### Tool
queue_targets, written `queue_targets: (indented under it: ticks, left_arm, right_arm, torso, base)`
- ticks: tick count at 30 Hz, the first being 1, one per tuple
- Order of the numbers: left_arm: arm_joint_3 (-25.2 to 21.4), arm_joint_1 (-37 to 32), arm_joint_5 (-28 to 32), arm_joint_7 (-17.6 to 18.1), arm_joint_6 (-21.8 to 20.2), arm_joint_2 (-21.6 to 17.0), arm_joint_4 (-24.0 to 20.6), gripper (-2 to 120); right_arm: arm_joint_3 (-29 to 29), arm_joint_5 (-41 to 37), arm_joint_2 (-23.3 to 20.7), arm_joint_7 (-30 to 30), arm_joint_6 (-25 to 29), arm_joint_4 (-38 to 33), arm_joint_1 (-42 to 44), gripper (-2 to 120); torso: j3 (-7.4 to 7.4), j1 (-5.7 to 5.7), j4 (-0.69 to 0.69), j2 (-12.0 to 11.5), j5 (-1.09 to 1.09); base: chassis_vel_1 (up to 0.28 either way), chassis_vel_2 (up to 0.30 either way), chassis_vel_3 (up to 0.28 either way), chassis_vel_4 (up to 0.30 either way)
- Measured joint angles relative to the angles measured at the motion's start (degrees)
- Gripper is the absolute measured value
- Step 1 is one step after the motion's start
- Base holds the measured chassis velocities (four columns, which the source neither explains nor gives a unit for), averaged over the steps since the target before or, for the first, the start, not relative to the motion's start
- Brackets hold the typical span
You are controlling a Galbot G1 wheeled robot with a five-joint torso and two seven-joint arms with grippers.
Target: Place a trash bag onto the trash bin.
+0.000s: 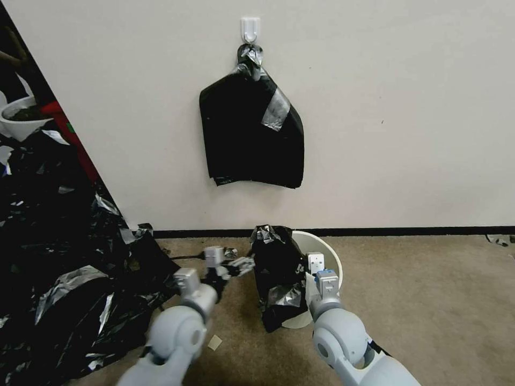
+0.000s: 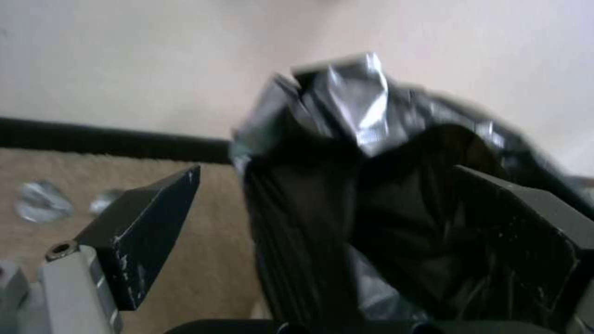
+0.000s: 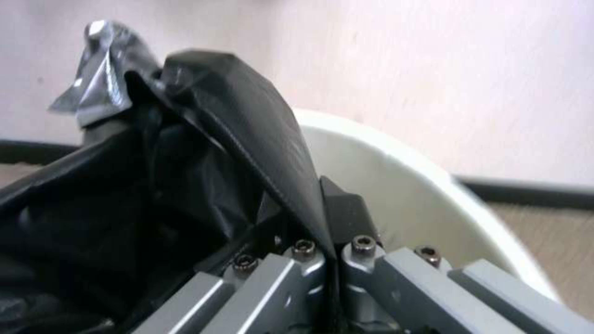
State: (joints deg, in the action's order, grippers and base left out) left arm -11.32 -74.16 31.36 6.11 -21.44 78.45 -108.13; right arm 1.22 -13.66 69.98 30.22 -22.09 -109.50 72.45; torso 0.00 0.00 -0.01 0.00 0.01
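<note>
Trash bag (image 1: pixel 279 279), a thin glossy black plastic one with silvery glints, hangs between my two claws, draped over the near-left rim of the small round cream-white plastic trash bin (image 1: pixel 328 252), which stands on the carpet just before the wall's black baseboard (image 1: pixel 402 231). My right claw (image 3: pixel 328 204) is pinched shut on a fold of the bag's edge just above the bin's rim. My left claw (image 1: pixel 241 265) stands with its dark fingers (image 2: pixel 148 222) spread wide, one on either side of the bag's bunched top, not yet biting. As I judge it, the mouth is still crumpled, not spread. If my left claw closes on too many layers, it could pinch the mouth shut; if I pull hard, the light bin could tip or slide, or the film slip free.
</note>
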Motion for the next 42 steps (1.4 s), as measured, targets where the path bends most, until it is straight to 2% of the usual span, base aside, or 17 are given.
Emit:
queue_targets:
  ticks: [4, 9, 11, 13, 14, 16, 18, 19, 22, 23, 26, 31, 34, 36, 37, 40, 42]
  left_arm:
    - [2.4, 1.3, -1.4, 1.7, -1.3, 1.8, 2.9, 100]
    - [4.0, 2.3, -2.8, 2.8, -2.8, 4.1, 6.0, 83]
    - [4.2, 2.4, -3.1, 2.9, -3.1, 4.3, 6.3, 81]
    - [4.7, 2.9, -4.1, 3.7, -4.5, 5.1, 7.2, 66]
    - [4.7, 2.9, -4.1, 3.7, -4.5, 5.1, 7.2, 66]
    - [5.0, 3.3, -5.0, 4.7, -6.0, 5.7, 7.6, 56]
    - [5.2, 3.8, -5.7, 6.0, -9.9, 6.2, 7.6, 48]
    - [5.2, 3.8, -5.7, 6.0, -9.9, 6.2, 7.6, 48]
    - [5.1, 4.2, -6.0, 7.8, -15.4, 6.2, 6.8, 32]
    - [5.1, 4.2, -6.0, 7.8, -15.4, 6.2, 6.8, 32]
    - [4.2, 4.3, -5.9, 9.3, -19.8, 5.2, 5.9, 18]
    - [2.7, 4.2, -3.5, 9.6, -20.6, 3.7, 5.0, 6]
    - [1.4, 3.9, -2.1, 8.4, -21.3, 2.6, 4.3, 4]
    - [0.1, 3.3, -1.9, 5.9, -21.3, 1.2, 3.1, 4]
    - [0.1, 3.3, -1.9, 5.9, -21.3, 1.2, 3.1, 4]
    - [-1.5, 1.7, -3.4, 0.6, -20.3, -1.2, 0.2, 3]
    - [-2.0, 1.1, -4.0, -0.9, -19.7, -1.8, -0.8, 2]
  right_arm:
    - [0.1, 3.9, -0.1, -0.9, 1.3, 0.3, 0.5, 0]
    - [0.2, 7.6, 0.1, -1.8, 1.8, 0.5, 1.2, 0]
    - [0.2, 8.0, 0.1, -1.9, 1.9, 0.6, 1.3, 0]
    - [0.6, 10.0, 0.1, -2.4, 2.1, 0.8, 1.6, 0]
    - [0.6, 10.0, 0.1, -2.4, 2.1, 0.8, 1.6, 0]
    - [0.8, 10.6, 0.0, -2.5, 2.2, 1.0, 1.9, 0]
    - [0.9, 11.1, 0.0, -2.5, 2.4, 1.3, 2.2, 0]
    - [0.9, 11.1, 0.0, -2.5, 2.4, 1.3, 2.2, 0]
    - [1.2, 12.3, 0.0, -2.5, 3.2, 1.7, 2.3, 0]
    - [1.2, 12.3, 0.0, -2.5, 3.2, 1.7, 2.3, 0]
    - [1.8, 15.1, -0.3, -2.7, 5.0, 2.3, 2.3, 0]
    - [2.4, 17.5, -0.9, -3.5, 6.6, 2.4, 2.7, 0]
    - [2.9, 17.9, -1.2, -4.5, 8.5, 2.1, 2.9, 0]
    - [4.3, 18.0, -1.4, -5.9, 11.0, 1.3, 2.8, 0]
    - [4.3, 18.0, -1.4, -5.9, 11.0, 1.3, 2.8, 0]
    - [6.8, 15.2, -2.3, -7.2, 10.0, 0.4, 1.7, 0]
    - [7.4, 13.3, -2.8, -7.2, 8.7, 0.3, 1.2, 0]
  torso:
    - [0.00, 0.00, 0.00, 0.0, 0.00]
    - [0.00, 0.00, 0.00, 0.0, 0.00]
    - [0.00, 0.00, 0.01, 0.0, 0.00]
    - [0.00, 0.00, 0.01, 0.0, 0.00]
    - [0.00, 0.00, 0.01, 0.0, 0.00]
    - [-0.01, 0.00, 0.03, 0.0, 0.01]
    - [-0.01, 0.00, 0.04, 0.0, 0.01]
    - [-0.01, 0.00, 0.04, 0.0, 0.01]
    - [-0.02, -0.01, 0.03, 0.0, 0.00]
    - [-0.02, -0.01, 0.03, 0.0, 0.00]
    - [-0.02, -0.01, 0.03, 0.0, 0.00]
    - [0.00, 0.00, -0.01, 0.0, -0.04]
    - [0.01, 0.00, -0.05, 0.0, -0.05]
    - [0.02, 0.00, -0.03, 0.0, -0.06]
    - [0.02, 0.00, -0.03, 0.0, -0.06]
    - [0.02, 0.00, -0.01, 0.0, -0.03]
    - [0.02, 0.00, 0.00, 0.0, -0.02]
  base:
    - [0.000, 0.000, 0.000, 0.000]
    - [0.000, 0.000, 0.000, 0.000]
    - [0.000, 0.000, 0.000, 0.000]
    - [0.000, 0.000, 0.000, 0.000]
    - [0.000, 0.000, 0.000, 0.000]
    - [0.000, 0.000, 0.000, 0.000]
    - [0.000, 0.000, 0.000, 0.000]
    - [0.000, 0.000, 0.000, 0.000]
    - [0.000, 0.000, 0.000, 0.000]
    - [0.000, 0.000, 0.000, 0.000]
    - [0.000, 0.000, 0.000, 0.000]
    - [0.000, 0.000, 0.000, 0.000]
    - [0.000, 0.000, 0.000, 0.000]
    - [0.000, 0.000, 0.000, 0.000]
    - [0.000, 0.000, 0.000, 0.000]
    - [0.000, 0.000, 0.000, 0.000]
    - [0.000, 0.000, 0.000, 0.000]
